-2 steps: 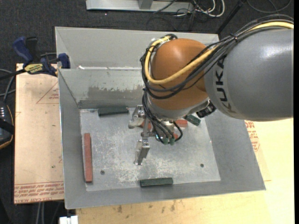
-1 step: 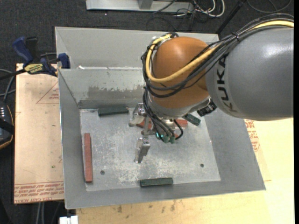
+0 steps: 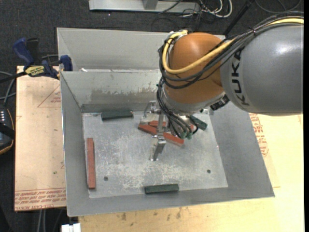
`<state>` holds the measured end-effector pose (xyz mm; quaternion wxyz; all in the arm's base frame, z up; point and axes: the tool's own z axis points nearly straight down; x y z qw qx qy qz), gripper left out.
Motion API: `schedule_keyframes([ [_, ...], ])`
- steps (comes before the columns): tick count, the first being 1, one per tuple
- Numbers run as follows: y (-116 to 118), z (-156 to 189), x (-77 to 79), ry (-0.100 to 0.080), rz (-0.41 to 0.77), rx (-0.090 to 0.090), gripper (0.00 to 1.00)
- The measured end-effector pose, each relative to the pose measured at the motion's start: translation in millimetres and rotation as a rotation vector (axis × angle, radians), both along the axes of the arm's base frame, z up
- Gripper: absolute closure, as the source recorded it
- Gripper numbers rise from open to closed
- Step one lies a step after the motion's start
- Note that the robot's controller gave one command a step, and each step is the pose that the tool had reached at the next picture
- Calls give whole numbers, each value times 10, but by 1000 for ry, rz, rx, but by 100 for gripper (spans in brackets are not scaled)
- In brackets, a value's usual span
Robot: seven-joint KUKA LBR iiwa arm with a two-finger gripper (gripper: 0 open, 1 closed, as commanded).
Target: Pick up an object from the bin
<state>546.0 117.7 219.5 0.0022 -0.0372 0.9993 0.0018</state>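
Nearest thing: red bars (image 3: pixel 173 138), flat and short, lying at the middle of the bin (image 3: pixel 72 139) floor, somewhat toward the back wall.
Count: looks like two bars overlapped at an angle, but the wrist hides the join, so possibly more.
Gripper (image 3: pixel 157 152): low over the floor, tip just in front of the red bars, touching or nearly so.
Pincer state: cannot tell; the orange wrist cover (image 3: pixel 193 62) and cables mask it.
Held: nothing seen gripped.
Close neighbour: green scrap (image 3: pixel 200 124), just right of the red bars, partly under the wrist.
Farther out: back green bar (image 3: pixel 116 114) by the rear wall; long red bar (image 3: pixel 90 162) along the left side; front green bar (image 3: pixel 161 189) near the front edge. All well apart from the gripper.
Risk 1: flat bars on flat metal may skid away on closing.
Risk 2: overlapped bars may lift together, and one drop.
Risk 3: the tip looks offset from the bars, so a close here could catch bare floor.
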Motion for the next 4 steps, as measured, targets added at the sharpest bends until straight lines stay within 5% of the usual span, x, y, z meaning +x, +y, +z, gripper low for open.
schedule_keyframes([
  [2,-588,-506,-83,4,63,-2,0],
  [3,-739,-474,373,6,236,-4,0],
  [4,-715,-794,491,-9,156,-3,0],
])
